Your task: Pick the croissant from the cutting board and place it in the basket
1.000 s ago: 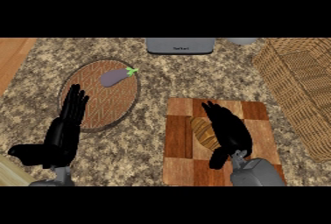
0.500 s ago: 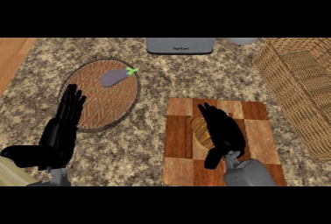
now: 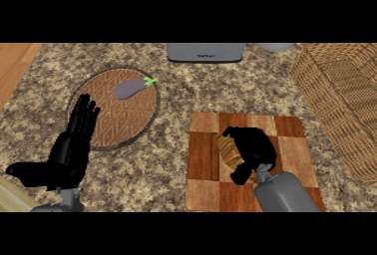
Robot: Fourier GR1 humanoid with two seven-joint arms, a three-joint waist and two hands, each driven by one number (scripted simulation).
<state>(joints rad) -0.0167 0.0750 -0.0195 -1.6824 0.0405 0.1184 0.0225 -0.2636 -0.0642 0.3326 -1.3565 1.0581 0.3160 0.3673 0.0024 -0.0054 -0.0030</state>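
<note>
One step of two looks under way: my right hand is bent over the croissant, fingers and thumb curled round it, hiding all but a golden, ridged flank on the side toward my other arm. The pastry lies on the cutting board and, as far as I can judge, is not lifted. So the grasp seems made or nearly made, while the lift, the carry and the release are all left to do.

The board is a flat rectangle of light and dark wooden squares. Just off to its right stands the basket — tan wicker, tightly woven, with sloping walls and nothing visible inside. Under everything runs the counter, a speckled stone of brown and grey.

At the view's left my left hand rests open, fingers straight and close together, tips over the rim of a round brown plate with a herringbone pattern. On it lies a smooth purple eggplant with a green stem — no part of this job.
</note>
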